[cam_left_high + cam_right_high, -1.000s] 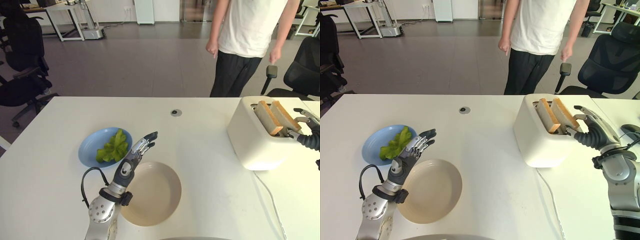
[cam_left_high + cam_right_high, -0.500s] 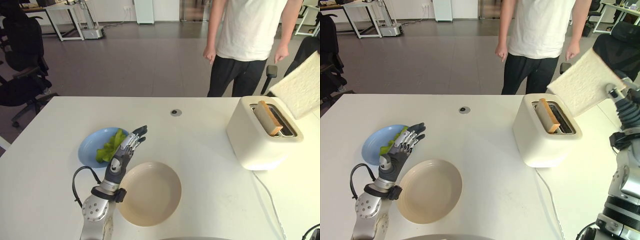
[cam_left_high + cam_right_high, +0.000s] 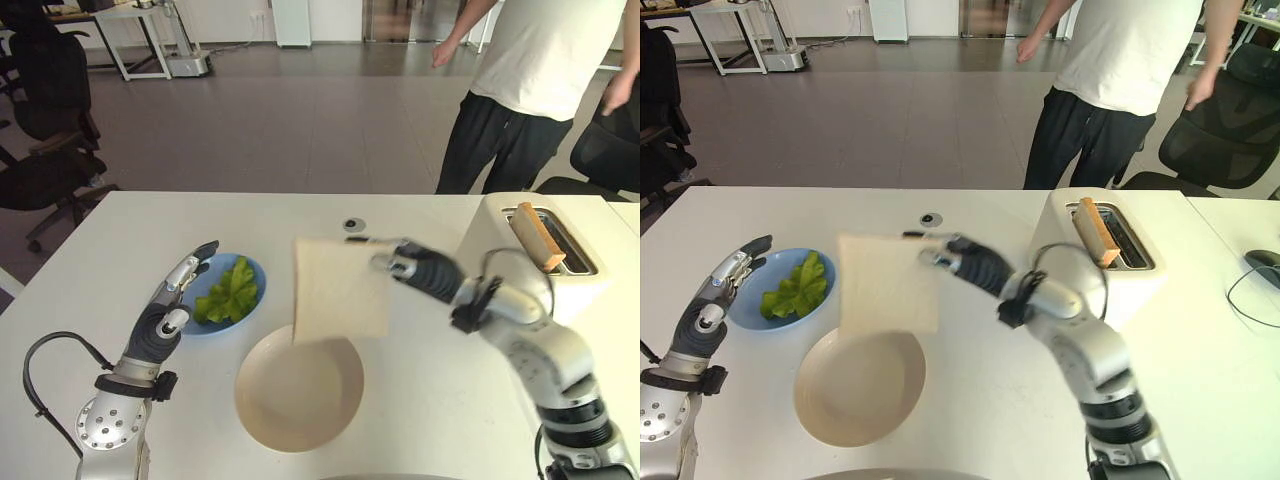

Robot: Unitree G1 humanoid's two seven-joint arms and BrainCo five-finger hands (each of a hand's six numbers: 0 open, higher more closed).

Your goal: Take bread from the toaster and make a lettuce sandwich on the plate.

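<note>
- The right hand (image 3: pixel 418 272) hangs over the middle of the surface (image 3: pixel 80 260), its fingers (image 3: pixel 385 262) pinched on the right edge of a bread slice (image 3: pixel 338 290).
- The slice is pale, flat and roughly square. It hangs nearly upright to the left of those fingers, its lower edge above the far rim of the plate (image 3: pixel 290 425); whether it touches the plate cannot be told.
- The plate is round, shallow and cream-coloured, with a smooth, bare inside. It lies below the right fingers, toward the near edge.
- The left hand (image 3: pixel 165 320) is raised off the surface, holding nothing, its fingers (image 3: pixel 198 256) stretched out and uncurled.
- Just right of the left fingertips sits a round blue bowl (image 3: pixel 252 272) of crinkled green lettuce (image 3: pixel 230 295).
- There is open white surface left of the left fingers and between the plate and the toaster.
- The toaster (image 3: pixel 1055 220) is white, boxy and round-cornered. It stands behind and right of the right fingers, near the far right edge, with a browned slice (image 3: pixel 536 236) standing up out of a slot.
- A small round grommet (image 3: pixel 353 225) is set in the surface just beyond the right fingers.
</note>
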